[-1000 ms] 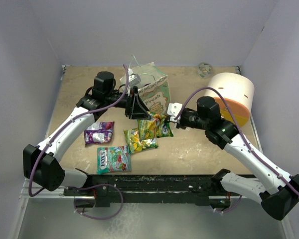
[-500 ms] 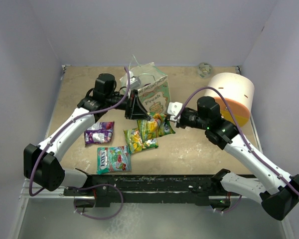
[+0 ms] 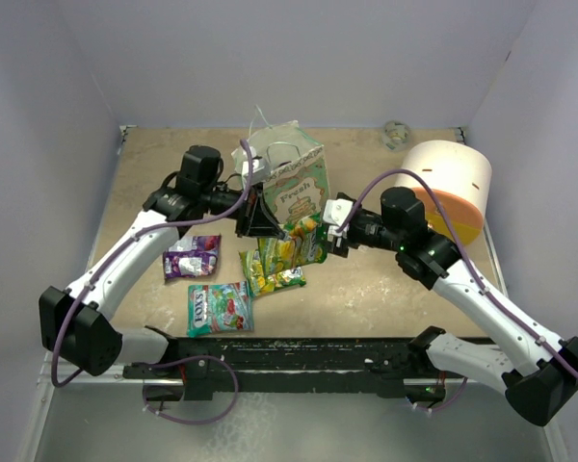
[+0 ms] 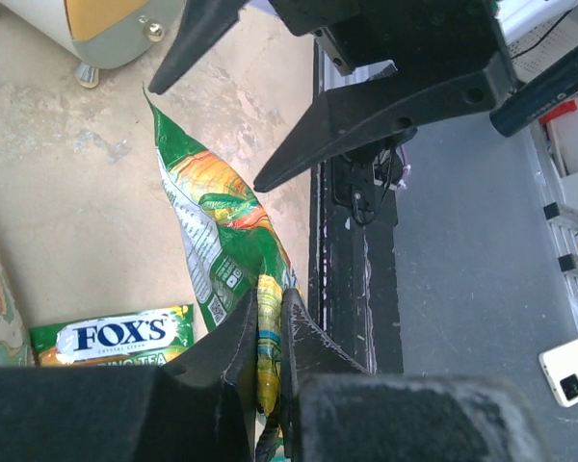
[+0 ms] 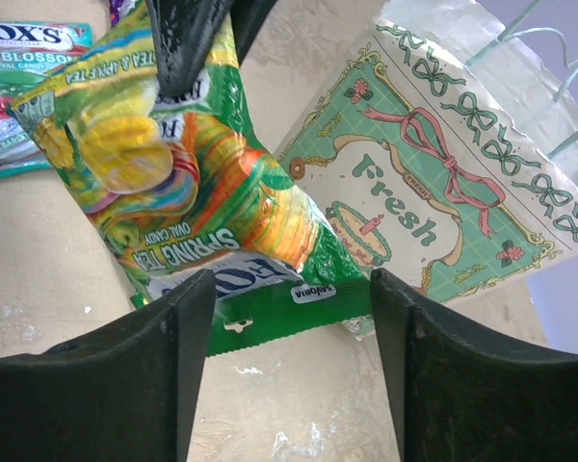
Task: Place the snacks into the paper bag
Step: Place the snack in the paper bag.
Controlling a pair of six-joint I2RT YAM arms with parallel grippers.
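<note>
My left gripper (image 4: 268, 313) is shut on one end of a yellow-green snack packet (image 4: 217, 217), which hangs well above the table in front of the paper bag (image 3: 287, 178). In the top view that packet (image 3: 297, 243) lies between both grippers. My right gripper (image 5: 289, 284) stands open at the packet's green sealed edge (image 5: 289, 303), its fingers apart on either side. The mint-green paper bag (image 5: 433, 192) stands upright right behind. Another yellow-green packet (image 3: 270, 272), a purple one (image 3: 193, 257) and a teal-and-red one (image 3: 219, 307) lie flat on the table.
A large cream-and-orange cylinder (image 3: 450, 183) stands at the right, behind my right arm. A small round object (image 3: 396, 133) sits at the back wall. The black base rail (image 3: 299, 351) runs along the near edge. Walls close in on three sides.
My right gripper has opened and let go of the yellow-green packet. My left gripper has shut on that packet's other end, and the packet now tilts up slightly.
</note>
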